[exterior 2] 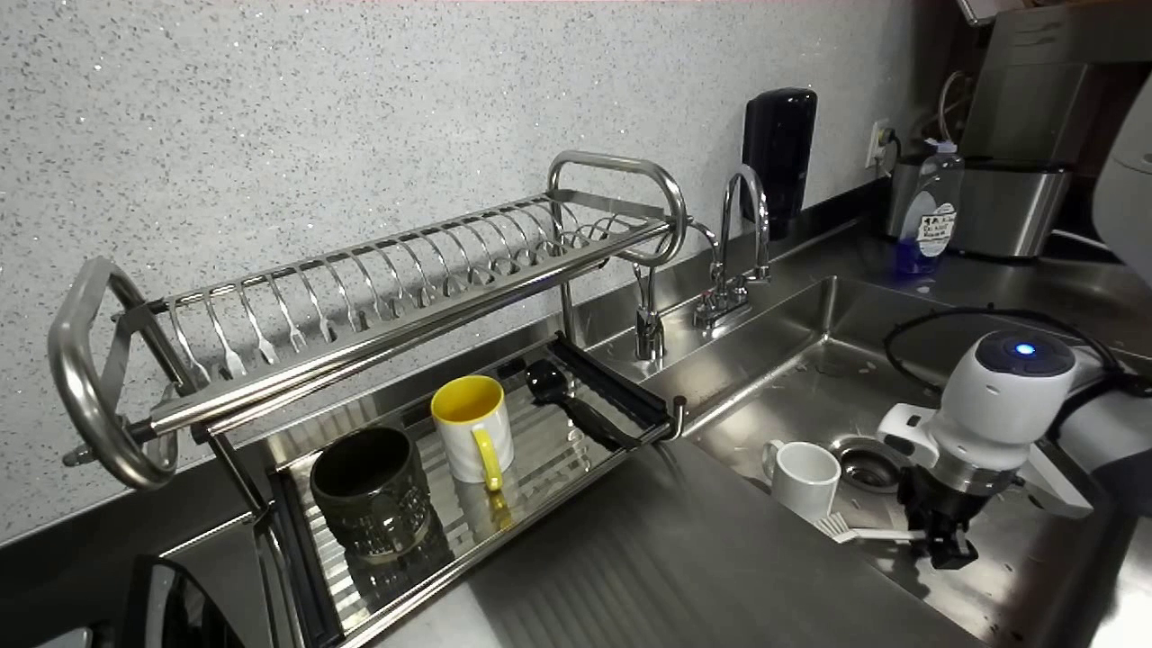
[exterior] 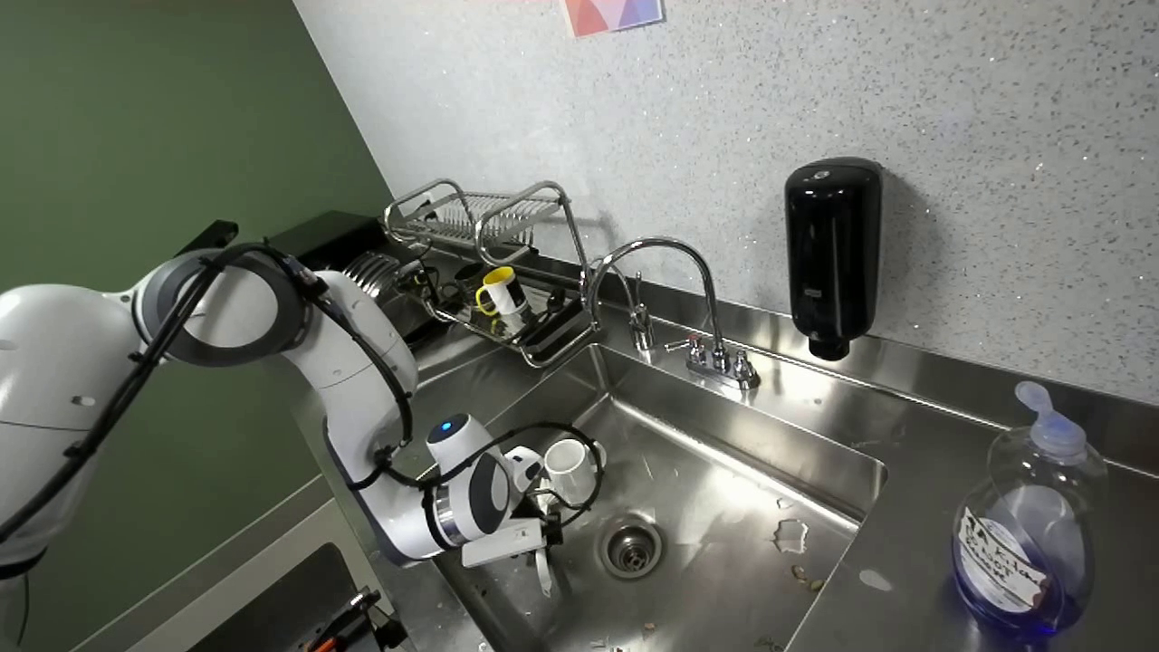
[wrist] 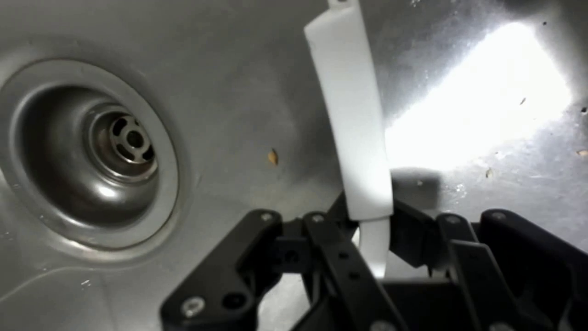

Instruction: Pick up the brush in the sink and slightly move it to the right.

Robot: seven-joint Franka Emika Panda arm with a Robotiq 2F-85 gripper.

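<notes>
The white brush shows in both exterior views, with its handle end point(exterior: 543, 574) and its bristled head point(exterior 2: 835, 527) on opposite sides of the gripper. Its handle point(wrist: 351, 110) runs up through the middle of the wrist view. My gripper point(exterior: 549, 532) is low in the stainless steel sink point(exterior: 715, 570); it also shows in an exterior view point(exterior 2: 936, 544) and the wrist view point(wrist: 370, 216). Its two black fingers close on the brush handle from both sides. The brush looks slightly above the sink floor. The fingers hide part of the handle.
A white cup point(exterior: 570, 471) stands in the sink near the brush head. The round drain point(exterior: 631, 547) is beside the gripper. The faucet point(exterior: 715, 317) rises behind the basin. A wire dish rack point(exterior 2: 405, 297) holds mugs. A soap bottle point(exterior: 1023, 534) stands on the counter.
</notes>
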